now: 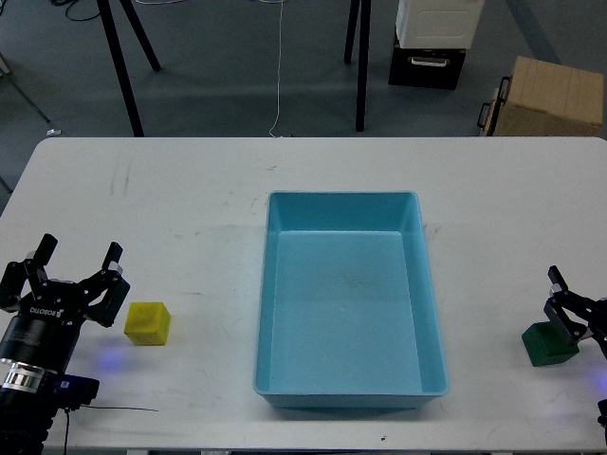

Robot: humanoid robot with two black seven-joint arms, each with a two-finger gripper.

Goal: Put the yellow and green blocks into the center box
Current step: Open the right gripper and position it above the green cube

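Seen from the robot's head, a light-blue tray (351, 384) sits in the middle of a white table (190, 190), holding nothing. To its left, the yellow block (148, 323) rests on the tabletop, well apart from the tray and just beside the left gripper (78, 253), whose two fingers stand spread wide and grasp nothing. At the far right edge of the table, the green block (547, 345) lies on the surface, also well apart from the tray. The right gripper (561, 303) is right at the block's upper side, its dark fingers over the cube; whether they are parted or closed, or gripping the block, cannot be told from this angle. Beyond the table, on the grey floor, stand black stand legs (121, 66), a white-and-black crate (432, 43) and a brown wooden cabinet (550, 97).
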